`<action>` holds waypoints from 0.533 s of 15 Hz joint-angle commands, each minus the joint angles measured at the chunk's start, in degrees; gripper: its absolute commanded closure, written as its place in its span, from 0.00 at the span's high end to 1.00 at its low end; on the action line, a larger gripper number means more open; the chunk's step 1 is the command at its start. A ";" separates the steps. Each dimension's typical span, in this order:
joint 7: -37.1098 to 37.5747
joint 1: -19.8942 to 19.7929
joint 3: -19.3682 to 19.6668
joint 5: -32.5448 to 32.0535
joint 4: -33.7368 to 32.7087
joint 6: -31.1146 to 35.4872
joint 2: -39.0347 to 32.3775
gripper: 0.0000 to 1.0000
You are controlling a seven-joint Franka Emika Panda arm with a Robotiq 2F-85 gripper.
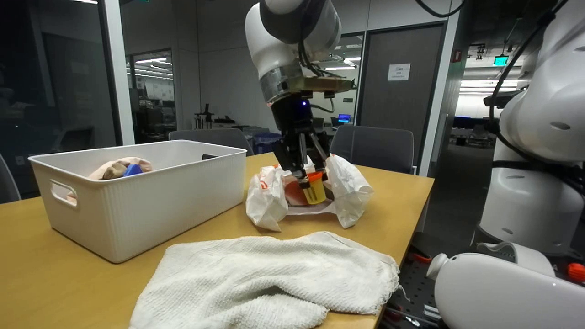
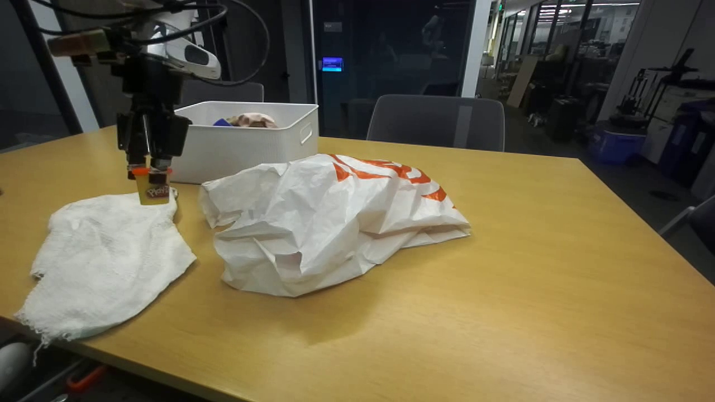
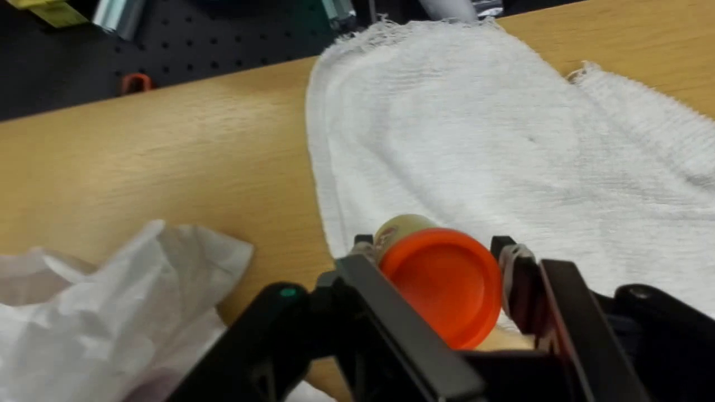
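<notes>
Tub [image 1: 315,194] is clamped in the gripper [image 2: 147,172], one jaw on each side, orange lid [image 3: 447,287] up, and looks clear of the table [image 2: 530,268]. Grasp and lift read as done to me, letting go not yet done. Towel [image 3: 447,123] lies below the jaws, white bag [image 2: 346,223] beside them, bin [image 1: 173,201] with items [image 1: 121,170] inside stands farther from them

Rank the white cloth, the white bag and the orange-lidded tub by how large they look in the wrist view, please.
1. White cloth, running past the right edge.
2. White bag, cut off at left and bottom.
3. Orange-lidded tub, smallest even though it sits nearer the camera than the cloth.
</notes>
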State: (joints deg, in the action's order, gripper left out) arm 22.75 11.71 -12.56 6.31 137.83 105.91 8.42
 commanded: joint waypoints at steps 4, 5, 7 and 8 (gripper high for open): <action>9.27 -5.76 2.75 -9.92 1.63 -2.70 -1.90 0.29; 9.48 -6.22 2.96 -12.76 1.67 -1.92 -2.72 0.29; 8.18 -6.51 3.36 -17.11 1.63 0.00 -4.04 0.29; 7.36 -6.45 3.55 -18.04 1.80 1.90 -4.40 0.29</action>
State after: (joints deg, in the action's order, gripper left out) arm 30.34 5.26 -9.31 -7.78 140.05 104.85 5.42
